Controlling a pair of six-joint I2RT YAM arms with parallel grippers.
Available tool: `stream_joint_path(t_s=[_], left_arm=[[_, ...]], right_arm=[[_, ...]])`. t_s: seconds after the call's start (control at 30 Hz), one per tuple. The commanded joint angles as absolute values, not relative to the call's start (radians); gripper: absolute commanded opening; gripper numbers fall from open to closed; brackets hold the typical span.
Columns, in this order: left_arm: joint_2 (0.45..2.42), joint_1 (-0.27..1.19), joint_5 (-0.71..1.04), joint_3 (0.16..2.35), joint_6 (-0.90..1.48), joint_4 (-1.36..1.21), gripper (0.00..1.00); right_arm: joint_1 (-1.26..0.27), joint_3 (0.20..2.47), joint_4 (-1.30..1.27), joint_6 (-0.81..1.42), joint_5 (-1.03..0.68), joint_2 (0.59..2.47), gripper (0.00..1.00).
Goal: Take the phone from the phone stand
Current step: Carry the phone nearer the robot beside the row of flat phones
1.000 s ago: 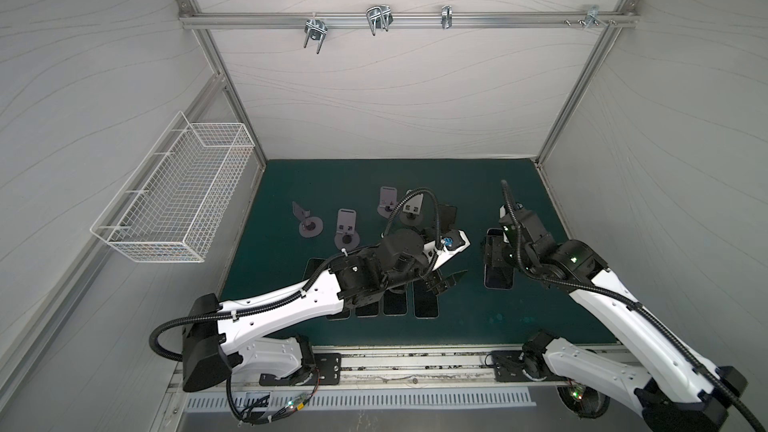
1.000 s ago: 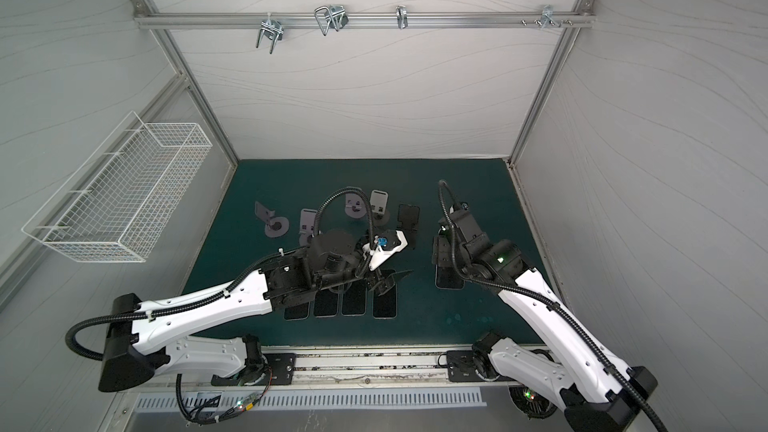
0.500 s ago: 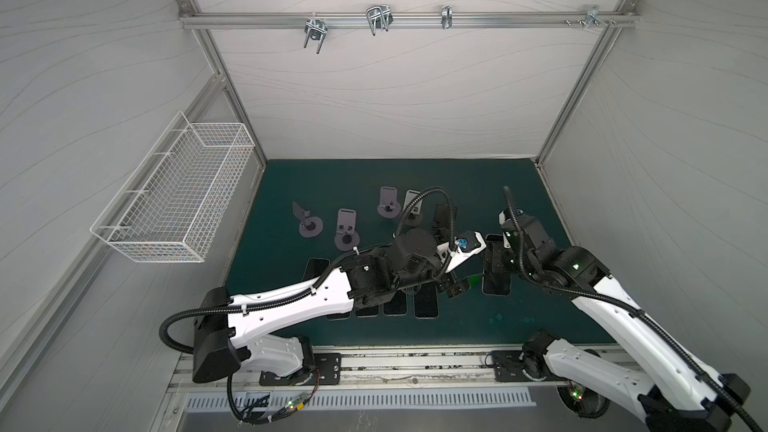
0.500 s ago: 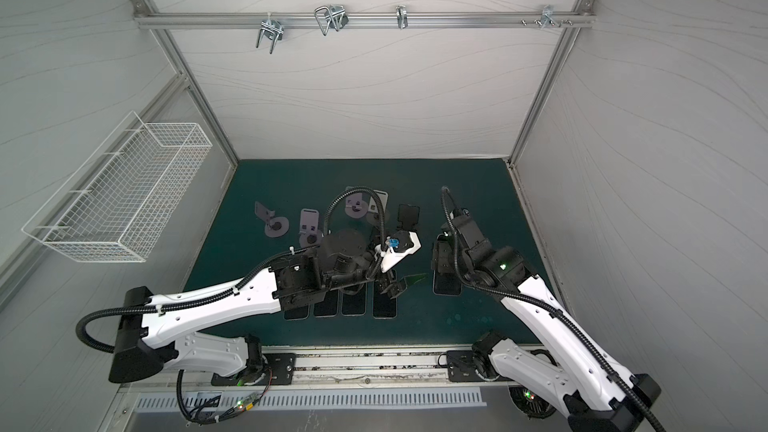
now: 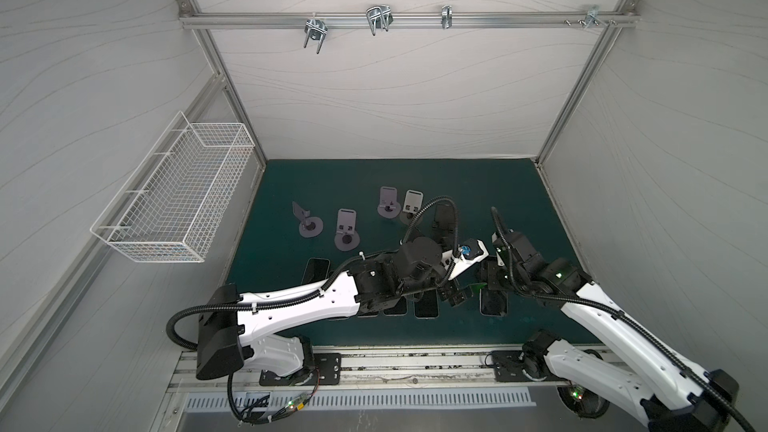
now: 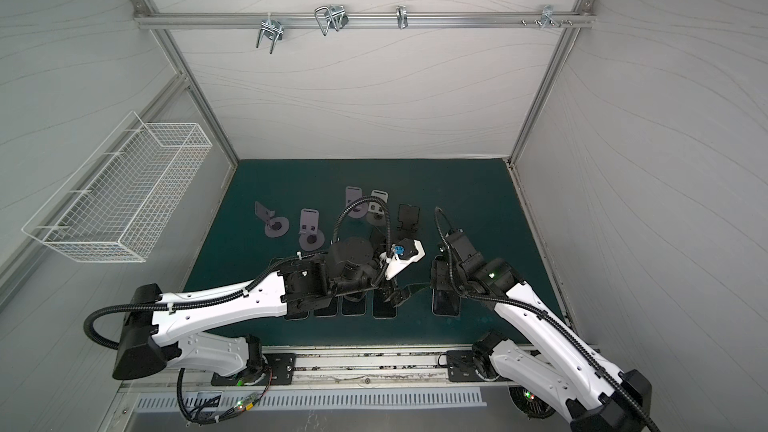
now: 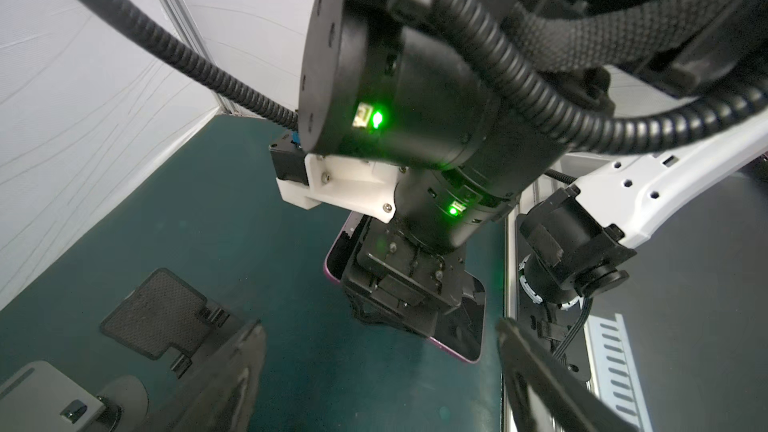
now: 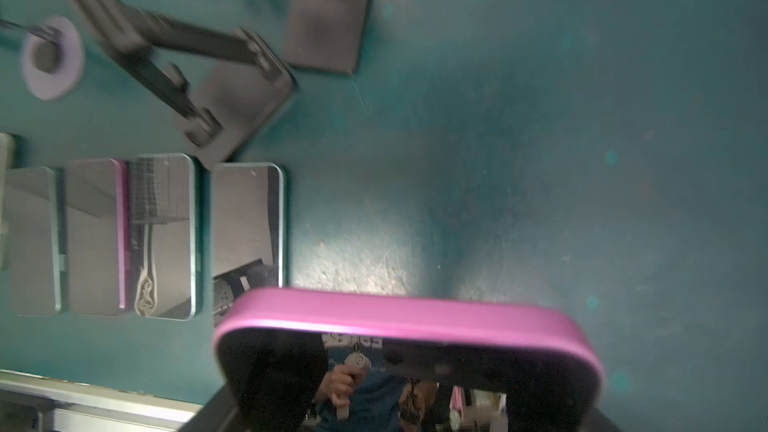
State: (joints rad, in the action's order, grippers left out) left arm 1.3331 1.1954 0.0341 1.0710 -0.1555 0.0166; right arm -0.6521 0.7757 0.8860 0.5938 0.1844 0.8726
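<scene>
A pink-edged phone [image 8: 409, 317] sits in my right gripper [image 5: 492, 284], which is shut on it. In both top views the phone [image 5: 493, 304] hangs low over the green mat, right of a row of phones; whether it touches the mat I cannot tell. The black phone stand [image 5: 444, 218] stands empty farther back, and it also shows in the left wrist view [image 7: 160, 313]. My left gripper [image 5: 455, 295] is open and empty, close to the left of the held phone [image 7: 461, 330]. Its two dark fingers [image 7: 226, 376] frame a view of the held phone over the mat.
Several phones [image 8: 164, 234] lie face up in a row near the front edge. Several grey round-based stands [image 5: 346, 232] stand at the back left of the mat [image 5: 511, 201]. A white wire basket [image 5: 178, 197] hangs on the left wall. A metal rail [image 5: 395, 367] runs along the front.
My left arm has swung right, bringing its open gripper close beside the right one. The right gripper has carried the phone toward the front edge and lower.
</scene>
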Motion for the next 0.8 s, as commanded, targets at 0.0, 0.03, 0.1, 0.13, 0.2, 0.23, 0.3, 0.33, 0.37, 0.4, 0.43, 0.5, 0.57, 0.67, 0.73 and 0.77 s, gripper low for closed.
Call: stream_joint_path(t_s=[0.0, 0.03, 0.1, 0.13, 0.2, 0.23, 0.3, 0.33, 0.37, 0.4, 0.43, 0.5, 0.57, 0.67, 0.73, 0.77], left_arm=[[1.342, 1.203, 0.049, 1.080, -0.138, -0.034, 0.88], [1.343, 1.203, 0.049, 1.078, -0.134, -0.036, 0.88], [1.342, 1.204, 0.048, 1.071, -0.131, -0.043, 0.88], [1.341, 1.204, 0.044, 1.067, -0.127, -0.046, 0.88], [1.337, 1.204, 0.038, 1.058, -0.121, -0.048, 0.88], [1.333, 1.204, 0.031, 1.053, -0.113, -0.047, 0.88], [1.323, 1.204, 0.018, 1.049, -0.100, -0.036, 0.88], [1.317, 1.206, 0.013, 1.050, -0.090, -0.028, 0.88], [1.308, 1.206, 0.007, 1.051, -0.085, -0.019, 0.88], [1.300, 1.206, 0.003, 1.049, -0.079, -0.011, 0.88], [1.290, 1.206, -0.003, 1.046, -0.077, -0.003, 0.88], [1.267, 1.207, -0.025, 1.028, -0.069, -0.002, 0.88], [1.242, 1.209, -0.045, 1.009, -0.059, 0.000, 0.88], [1.217, 1.208, -0.060, 0.993, -0.060, 0.022, 0.88], [1.204, 1.208, -0.070, 0.990, -0.064, 0.039, 0.88], [1.199, 1.208, -0.073, 0.988, -0.065, 0.047, 0.88]], right_arm=[[-0.647, 0.758, 0.829, 0.637, 0.150, 0.876, 0.60], [-0.646, 0.750, 0.820, 0.643, 0.146, 0.877, 0.60], [-0.647, 0.734, 0.806, 0.651, 0.140, 0.884, 0.60], [-0.646, 0.726, 0.798, 0.656, 0.135, 0.889, 0.60], [-0.646, 0.714, 0.783, 0.662, 0.127, 0.903, 0.60], [-0.646, 0.708, 0.775, 0.663, 0.120, 0.912, 0.60], [-0.647, 0.703, 0.760, 0.665, 0.112, 0.931, 0.60], [-0.646, 0.703, 0.751, 0.667, 0.107, 0.944, 0.60], [-0.646, 0.703, 0.742, 0.666, 0.100, 0.957, 0.60], [-0.646, 0.703, 0.733, 0.667, 0.094, 0.968, 0.60], [-0.647, 0.701, 0.721, 0.667, 0.090, 0.982, 0.60], [-0.647, 0.696, 0.693, 0.674, 0.082, 1.013, 0.60], [-0.646, 0.699, 0.664, 0.681, 0.065, 1.053, 0.61], [-0.647, 0.712, 0.635, 0.680, 0.042, 1.110, 0.61], [-0.647, 0.718, 0.619, 0.680, 0.034, 1.144, 0.62], [-0.646, 0.719, 0.608, 0.680, 0.033, 1.158, 0.62]])
